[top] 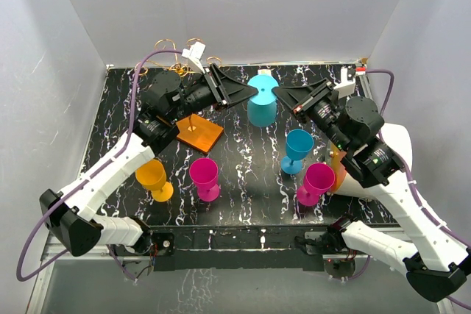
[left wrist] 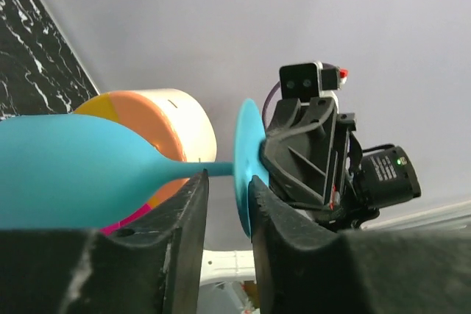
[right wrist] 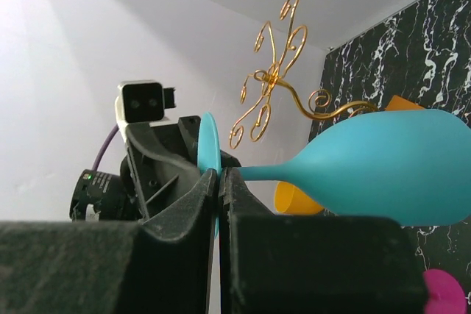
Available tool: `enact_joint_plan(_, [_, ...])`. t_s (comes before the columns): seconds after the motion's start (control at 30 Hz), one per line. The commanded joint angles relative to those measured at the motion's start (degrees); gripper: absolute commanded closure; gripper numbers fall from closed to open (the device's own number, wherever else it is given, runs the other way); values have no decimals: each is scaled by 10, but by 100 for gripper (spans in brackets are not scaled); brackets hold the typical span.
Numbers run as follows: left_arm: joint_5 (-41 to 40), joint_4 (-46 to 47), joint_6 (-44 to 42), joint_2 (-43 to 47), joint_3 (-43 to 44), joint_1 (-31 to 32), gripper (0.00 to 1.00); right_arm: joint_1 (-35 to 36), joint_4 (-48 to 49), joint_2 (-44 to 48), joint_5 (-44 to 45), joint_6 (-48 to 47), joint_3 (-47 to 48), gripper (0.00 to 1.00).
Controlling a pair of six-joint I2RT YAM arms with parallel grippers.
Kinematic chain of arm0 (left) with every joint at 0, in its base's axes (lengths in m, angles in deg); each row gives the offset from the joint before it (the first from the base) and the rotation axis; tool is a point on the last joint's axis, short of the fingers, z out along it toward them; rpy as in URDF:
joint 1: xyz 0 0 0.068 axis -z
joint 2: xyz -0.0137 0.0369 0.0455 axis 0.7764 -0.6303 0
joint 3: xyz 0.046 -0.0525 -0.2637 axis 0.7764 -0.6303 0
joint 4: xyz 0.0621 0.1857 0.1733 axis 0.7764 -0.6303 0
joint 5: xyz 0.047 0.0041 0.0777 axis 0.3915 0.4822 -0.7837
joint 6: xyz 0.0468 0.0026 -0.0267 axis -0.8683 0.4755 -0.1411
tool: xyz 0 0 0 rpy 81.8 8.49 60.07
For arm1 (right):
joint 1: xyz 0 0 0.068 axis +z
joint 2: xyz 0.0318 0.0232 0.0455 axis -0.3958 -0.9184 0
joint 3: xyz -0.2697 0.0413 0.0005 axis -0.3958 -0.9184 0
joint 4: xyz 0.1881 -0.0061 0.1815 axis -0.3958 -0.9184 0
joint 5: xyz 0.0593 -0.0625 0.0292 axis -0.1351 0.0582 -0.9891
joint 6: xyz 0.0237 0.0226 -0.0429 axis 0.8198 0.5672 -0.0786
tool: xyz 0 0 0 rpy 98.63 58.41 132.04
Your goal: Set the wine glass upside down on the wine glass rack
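1. One wine glass [top: 261, 112], cyan, is shown hanging bowl-down above the worktop [top: 250, 161]. Its foot is uppermost between the two hands. It lies well to the right of the wine glass rack [top: 199, 134] and is not yet on it.
2. Right hand [top: 277, 93]: clenched on the foot end of the glass, with the thin edge pinched between its tips.
3. Left hand [top: 252, 93]: the jaws are seen apart on either side of the foot, and no firm hold is evident.
4. Risk: the glass is judged to be carried by a single pinch on a thin, smooth rim. It could be pivoted or slipped free if the foot is nudged by the left hand, and then dropped onto the worktop.
5. Risk: the rack's curled gold wires are partly hidden behind the left arm. If the foot is presented off-line, a loop could be snagged or the light frame tipped on its orange-brown base.
6. Containers: nothing is seen in the inverted bowl. A blue glass [top: 298, 145], two magenta glasses [top: 204, 174] [top: 318, 179] and an orange glass [top: 152, 174] stand upright on the worktop, and each appears empty.
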Motion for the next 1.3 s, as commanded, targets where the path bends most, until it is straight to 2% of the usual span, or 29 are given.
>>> enact_joint_plan(0.0, [8, -22, 36, 0, 26, -5, 77, 2, 41, 1, -27, -7, -7, 100])
enact_joint_plan(0.1, [19, -23, 38, -3, 29, -8, 100, 2, 44, -2, -32, -5, -12, 100])
enact_joint_plan(0.2, [30, -47, 30, -13, 52, -15, 100, 2, 44, -3, -26, -5, -14, 97])
enact_joint_plan(0.37, [61, -40, 53, -37, 78, -45, 100, 2, 28, 14, 18, -8, -17, 55])
enact_joint_plan(0.47, [78, -37, 79, -63, 94, -67, 100, 2, 16, 28, 51, -20, -18, 42])
enact_joint_plan(0.57, [72, -110, 82, -97, 140, -98, 100, 1, 14, 42, 77, -36, -27, 35])
enact_joint_plan(0.87, [115, -134, 109, -207, 260, -148, 100, 2, 3, 67, 120, -59, -38, 34])
enact_joint_plan(1.03, [73, -178, 68, -249, 337, -155, 100, 1, -2, 71, 129, -58, -43, 34])
enact_joint_plan(1.27, [43, -179, 69, -276, 366, -185, 100, 2, -17, 72, 141, -57, -40, 36])
